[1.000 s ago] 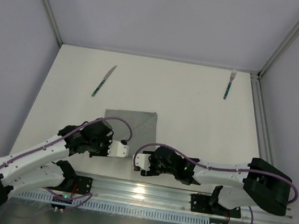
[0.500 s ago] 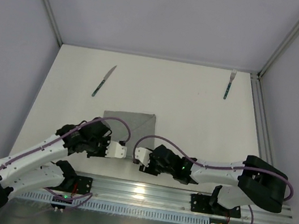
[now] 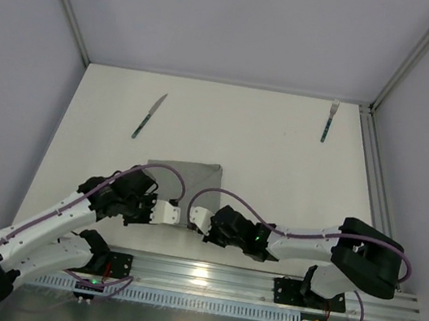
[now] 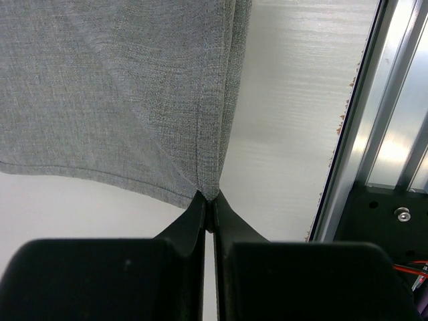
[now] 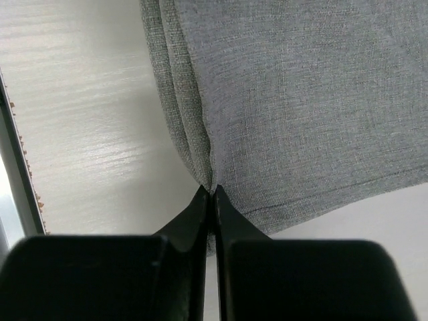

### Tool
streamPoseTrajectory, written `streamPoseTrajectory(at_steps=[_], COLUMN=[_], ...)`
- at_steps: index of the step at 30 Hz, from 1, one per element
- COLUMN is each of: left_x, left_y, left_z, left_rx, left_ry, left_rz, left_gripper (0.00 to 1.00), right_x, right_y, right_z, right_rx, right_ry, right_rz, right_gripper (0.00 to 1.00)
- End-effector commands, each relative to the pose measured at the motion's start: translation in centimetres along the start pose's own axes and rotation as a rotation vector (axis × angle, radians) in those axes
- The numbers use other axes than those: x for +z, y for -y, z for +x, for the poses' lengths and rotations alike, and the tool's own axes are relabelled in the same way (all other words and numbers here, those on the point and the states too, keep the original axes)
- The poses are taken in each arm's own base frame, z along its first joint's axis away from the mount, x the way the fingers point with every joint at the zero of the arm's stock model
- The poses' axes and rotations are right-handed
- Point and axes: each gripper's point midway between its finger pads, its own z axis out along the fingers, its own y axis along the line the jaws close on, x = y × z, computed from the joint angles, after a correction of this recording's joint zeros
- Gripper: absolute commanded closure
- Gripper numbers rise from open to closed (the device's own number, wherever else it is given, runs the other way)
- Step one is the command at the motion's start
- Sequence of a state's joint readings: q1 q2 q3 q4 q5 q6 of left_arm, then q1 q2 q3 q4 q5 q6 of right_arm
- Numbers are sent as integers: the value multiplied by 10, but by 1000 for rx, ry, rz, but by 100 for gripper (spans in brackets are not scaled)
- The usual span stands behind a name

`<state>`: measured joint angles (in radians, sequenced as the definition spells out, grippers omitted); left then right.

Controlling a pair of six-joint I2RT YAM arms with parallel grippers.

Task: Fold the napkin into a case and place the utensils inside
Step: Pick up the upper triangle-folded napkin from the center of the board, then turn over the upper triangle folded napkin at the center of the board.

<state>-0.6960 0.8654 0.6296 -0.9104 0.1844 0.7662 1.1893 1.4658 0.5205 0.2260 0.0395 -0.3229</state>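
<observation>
While the grey napkin (image 3: pixel 187 174) lay near 6 o'clock on the table (image 3: pixel 250 142), left gripper (image 4: pixel 209 200) and right gripper (image 5: pixel 212 192) each clamped tight on a near corner; knife (image 3: pixel 149 116) sat at 10, fork (image 3: pixel 330 120) at 2.

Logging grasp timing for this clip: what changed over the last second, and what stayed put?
The right gripper edged forward and toward the left one, then closed on a near corner of the napkin. The left gripper stayed clamped on its own corner of the cloth. The knife and fork did not move.
</observation>
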Motion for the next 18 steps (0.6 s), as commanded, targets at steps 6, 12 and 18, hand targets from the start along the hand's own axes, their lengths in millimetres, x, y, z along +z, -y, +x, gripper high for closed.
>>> streamPoseTrajectory(at_steps=[6,12,18], left_x=[-15,-23,-38], left_y=[-7,-3,-2], left_z=[-12,-17,-16], left_rx=[-29,-43,-47], left_ry=[40,62,43], left_rz=[-9,20,34], left_gripper=[100,100,100], right_x=[-20,-46,-72], right_y=[-6,-5,4], right_z=[-25,-62,-77], right_rx=[8,50,121], right_ry=[23,80,98], right_rz=[-71,-139,-214], right_gripper=[97,97,97])
